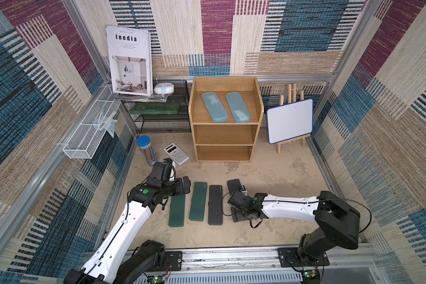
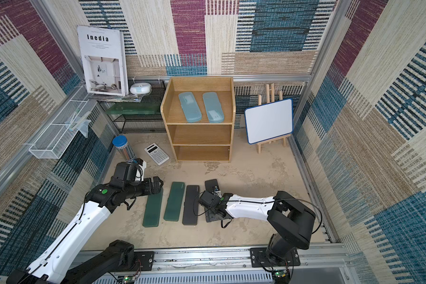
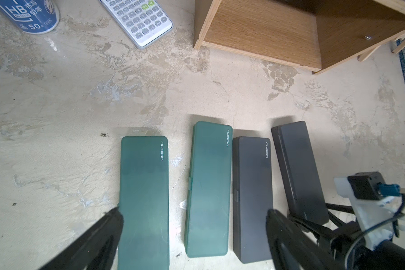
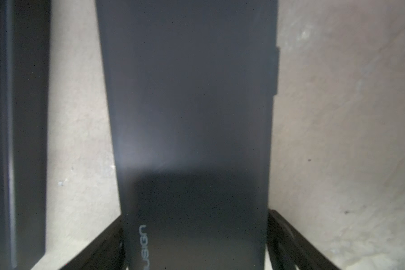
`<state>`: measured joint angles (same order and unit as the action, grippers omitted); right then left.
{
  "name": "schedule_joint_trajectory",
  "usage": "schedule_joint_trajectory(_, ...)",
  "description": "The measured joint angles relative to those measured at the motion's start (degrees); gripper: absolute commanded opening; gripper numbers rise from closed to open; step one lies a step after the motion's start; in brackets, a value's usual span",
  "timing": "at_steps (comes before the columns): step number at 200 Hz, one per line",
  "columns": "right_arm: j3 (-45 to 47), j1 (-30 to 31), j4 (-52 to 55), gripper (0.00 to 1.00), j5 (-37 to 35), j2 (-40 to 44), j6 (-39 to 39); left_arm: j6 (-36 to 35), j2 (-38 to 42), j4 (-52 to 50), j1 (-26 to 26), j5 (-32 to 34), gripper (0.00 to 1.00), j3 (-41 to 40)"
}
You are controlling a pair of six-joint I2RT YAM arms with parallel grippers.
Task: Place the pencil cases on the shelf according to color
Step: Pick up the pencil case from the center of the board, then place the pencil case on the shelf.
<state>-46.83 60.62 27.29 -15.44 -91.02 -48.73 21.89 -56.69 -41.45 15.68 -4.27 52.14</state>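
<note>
Your right gripper (image 4: 195,214) straddles the outer black case (image 4: 187,93). The right wrist view puts one of its fingers (image 4: 278,226) at each long edge, by the lettered end, with the jaws standing wide apart. You cannot tell whether they press the case. Both top views hide those jaws under the wrist, and only the case's far end pokes out beyond it. The inner black case (image 4: 17,117) lies just beside it, with a strip of table (image 1: 280,184) between them.

Your left gripper (image 3: 194,222) hangs spread wide above the row. In the left wrist view its fingers reach from the outer edge of the first dark green case (image 3: 143,198), across the second dark green case (image 3: 207,187), to the inner black case.

All four lie flat, side by side, in front of the shelf (image 1: 225,123) and well apart from it. On its top tier a light blue case (image 1: 214,107) lies beside its light blue twin (image 1: 237,107).
</note>
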Motion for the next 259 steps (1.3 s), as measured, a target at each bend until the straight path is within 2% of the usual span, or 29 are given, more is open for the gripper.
schedule_joint_trajectory(52, 1.8, 1.3, 0.2, 0.58, -0.8, 3.3, -1.5, 0.0, 0.3, 0.0, 0.0, 0.0, 1.00, 0.0)
schedule_joint_trajectory(94, 0.1, 1.8, 4.4, 0.52, -1.8, 10.7, -2.1, 0.2, 0.3, -0.1, 0.0, -0.1, 1.00, 0.0)
schedule_joint_trajectory(166, -4.4, 1.9, 12.6, 0.52, -5.9, 20.0, -1.6, 0.2, 0.3, -0.1, 0.0, -0.2, 1.00, 0.0)
schedule_joint_trajectory(214, -8.0, 1.8, 13.7, 0.54, -10.3, 24.2, -1.0, 0.2, 0.3, -0.1, 0.0, -0.2, 1.00, 0.0)
schedule_joint_trajectory(259, -15.5, -3.1, 12.8, 0.56, -11.8, 20.1, 4.4, 0.2, 0.3, -0.1, 0.0, -0.5, 1.00, 0.0)
